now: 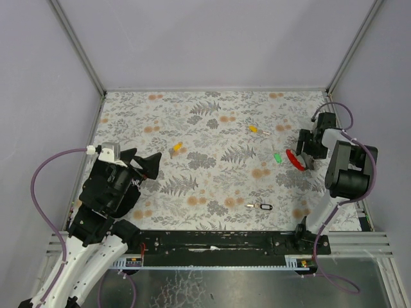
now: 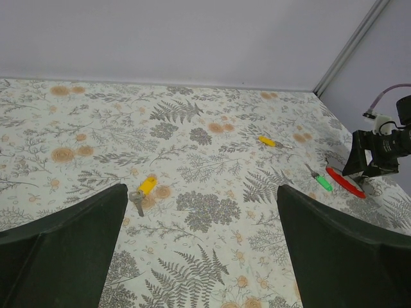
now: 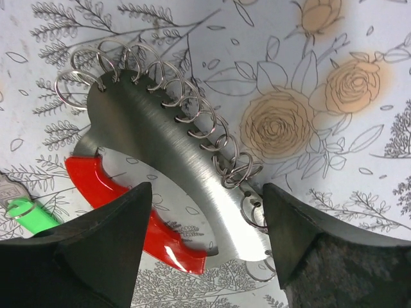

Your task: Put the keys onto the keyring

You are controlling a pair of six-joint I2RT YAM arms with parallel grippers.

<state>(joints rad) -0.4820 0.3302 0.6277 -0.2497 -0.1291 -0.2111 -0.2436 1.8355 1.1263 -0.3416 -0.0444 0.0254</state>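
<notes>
Floral-printed cloth covers the table [image 1: 212, 109], which is closed in by pale lilac walls [image 1: 212, 38]. On it lies the keyring [image 1: 296, 159], flat, close to the right-hand edge of the table. The right wrist view shows it best: a curved red loop [image 3: 109, 192] joined to a grey, fan-shaped metal plate [image 3: 160, 154], with a row of small wire rings [image 3: 192, 109] threaded along the plate's outer edge.

The right tool [image 1: 302, 157] is down over the keyring with its jaws spread, one finger on either side of it. One dark finger [image 3: 96, 250] covers part of the red loop, and the other [image 3: 321, 250] stands just beside the ringed edge. Whether either finger touches the keyring cannot be told, and nothing is clamped.

The green key [image 1: 277, 157] lies just to the left of the keyring, near the end of the red loop; its head [image 3: 29, 215] shows at the edge of the right wrist view. A yellow key [image 1: 254, 129] lies farther from the keyring, left of it and toward the back wall. The black key [image 1: 262, 206] lies left of the keyring toward the arms' bases, apart from the rest. Another yellow key [image 1: 178, 147] lies well to the left of the keyring, past the middle of the table.

Farthest from the keyring, at the left side of the table, the left tool [image 1: 144, 160] hangs above the cloth with its jaws fully spread and nothing between them.
</notes>
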